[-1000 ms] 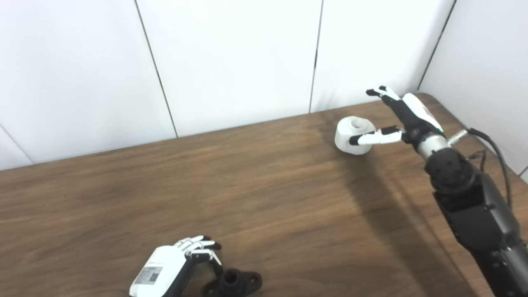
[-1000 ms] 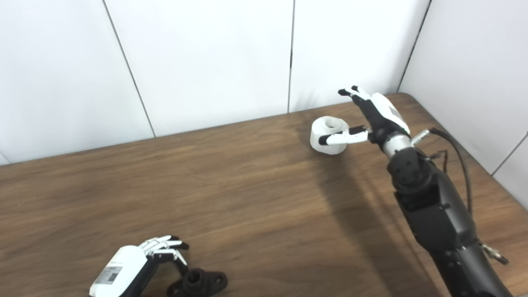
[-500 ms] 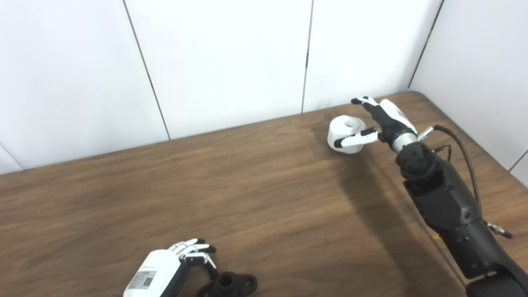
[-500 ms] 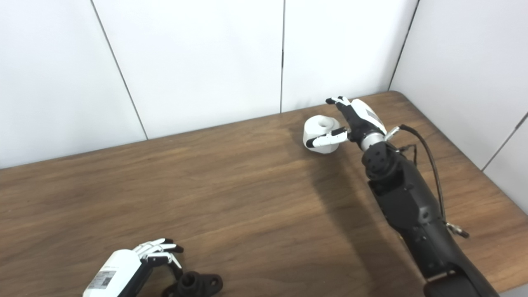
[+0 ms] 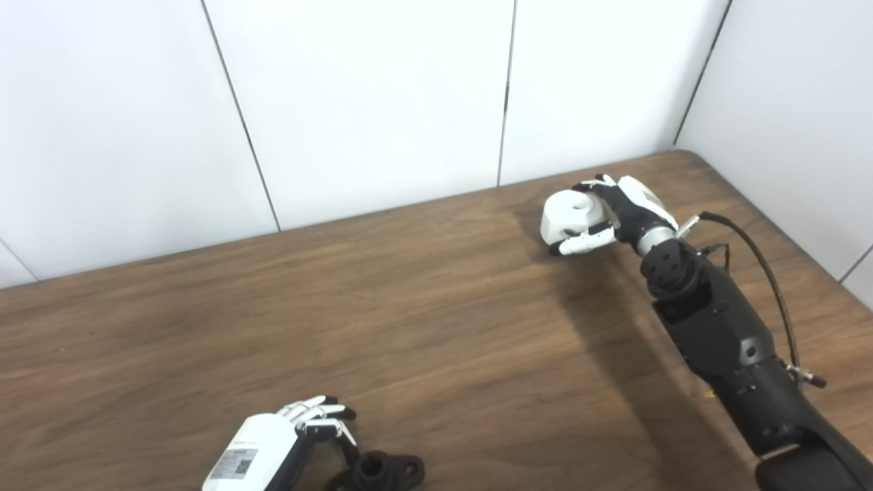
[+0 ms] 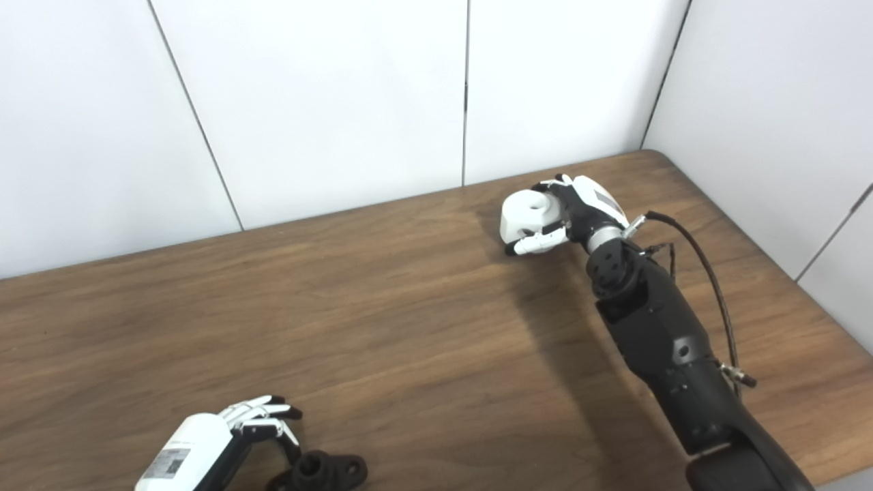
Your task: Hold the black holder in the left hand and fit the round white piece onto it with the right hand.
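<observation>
— Round white piece (image 5: 567, 217): where is it, and who has it?

— At the far right of the wooden table (image 5: 423, 327), near the back wall. The right hand (image 5: 617, 215) is wrapped around it, fingers over the far side and thumb under the near side, so I judge it grasped. It looks tilted, with its bored top facing mostly up.

— And the black holder (image 6: 320, 470)?

— At the near edge, bottom left, lying flat on the table with its round socket pointing up. The left hand (image 6: 225, 436) is just beside it on the left, fingers curled down at its edge. Whether they actually pinch it I cannot tell; part of the holder runs out of view.

— So what does the next move turn on?

— The two parts are well apart, on a diagonal across the table. The white piece has to travel down and left toward the holder, and its bore must line up with the upright socket.
</observation>
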{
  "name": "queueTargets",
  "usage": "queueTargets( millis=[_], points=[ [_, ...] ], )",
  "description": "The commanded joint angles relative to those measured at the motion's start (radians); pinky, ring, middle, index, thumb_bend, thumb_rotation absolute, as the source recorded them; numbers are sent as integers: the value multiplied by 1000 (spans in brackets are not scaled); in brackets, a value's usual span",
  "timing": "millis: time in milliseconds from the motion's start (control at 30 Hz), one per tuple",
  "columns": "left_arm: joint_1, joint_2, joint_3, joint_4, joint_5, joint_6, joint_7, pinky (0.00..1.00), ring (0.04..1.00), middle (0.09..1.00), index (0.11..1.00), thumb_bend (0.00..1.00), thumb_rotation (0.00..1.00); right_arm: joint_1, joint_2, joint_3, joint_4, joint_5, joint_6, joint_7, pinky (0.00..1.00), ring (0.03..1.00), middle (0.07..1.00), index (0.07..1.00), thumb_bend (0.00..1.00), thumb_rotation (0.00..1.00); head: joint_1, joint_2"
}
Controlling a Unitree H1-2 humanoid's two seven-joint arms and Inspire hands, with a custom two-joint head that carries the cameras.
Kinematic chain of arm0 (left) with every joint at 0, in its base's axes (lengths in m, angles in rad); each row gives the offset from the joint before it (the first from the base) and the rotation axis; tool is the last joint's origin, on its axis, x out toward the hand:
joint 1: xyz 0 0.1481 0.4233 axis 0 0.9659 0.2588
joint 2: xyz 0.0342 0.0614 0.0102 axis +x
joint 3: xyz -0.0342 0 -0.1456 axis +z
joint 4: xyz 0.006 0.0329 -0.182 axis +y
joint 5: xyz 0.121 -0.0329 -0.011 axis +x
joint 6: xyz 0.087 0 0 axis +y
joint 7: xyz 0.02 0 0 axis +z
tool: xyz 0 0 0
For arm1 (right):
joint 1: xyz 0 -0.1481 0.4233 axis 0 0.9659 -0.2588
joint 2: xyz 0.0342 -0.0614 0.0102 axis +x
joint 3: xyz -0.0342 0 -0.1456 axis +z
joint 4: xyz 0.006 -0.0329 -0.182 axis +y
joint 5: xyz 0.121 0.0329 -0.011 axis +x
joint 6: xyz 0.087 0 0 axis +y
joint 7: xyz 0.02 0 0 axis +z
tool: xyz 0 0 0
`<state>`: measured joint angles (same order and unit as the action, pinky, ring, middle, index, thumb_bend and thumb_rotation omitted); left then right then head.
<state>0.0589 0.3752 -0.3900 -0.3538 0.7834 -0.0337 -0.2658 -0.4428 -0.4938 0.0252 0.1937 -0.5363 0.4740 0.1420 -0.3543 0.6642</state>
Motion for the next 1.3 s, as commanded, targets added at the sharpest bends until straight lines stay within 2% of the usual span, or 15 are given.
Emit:
queueTargets(
  millis=[0,267,767,1267],
  points=[
    [33,24,-5,23,24,29,-55,844,872,794,486,521,49,-48,-15,-10,-16,-17,-5,-24,914,1000,1000,820,853,293,-1,1],
    [33,22,-3,23,24,28,-58,838,871,794,486,521,49,-43,-16,-22,-28,-5,-6,-28,899,1000,991,749,843,285,1,2],
    [36,18,-2,21,24,30,-60,828,872,796,486,520,49,-21,-11,-35,-42,8,-14,-62,862,989,943,682,807,242,2,2],
    [37,15,-2,17,23,33,-65,825,870,796,486,520,48,-10,-17,-16,-34,12,-29,-92,835,962,915,632,772,252,5,8]
  ],
)
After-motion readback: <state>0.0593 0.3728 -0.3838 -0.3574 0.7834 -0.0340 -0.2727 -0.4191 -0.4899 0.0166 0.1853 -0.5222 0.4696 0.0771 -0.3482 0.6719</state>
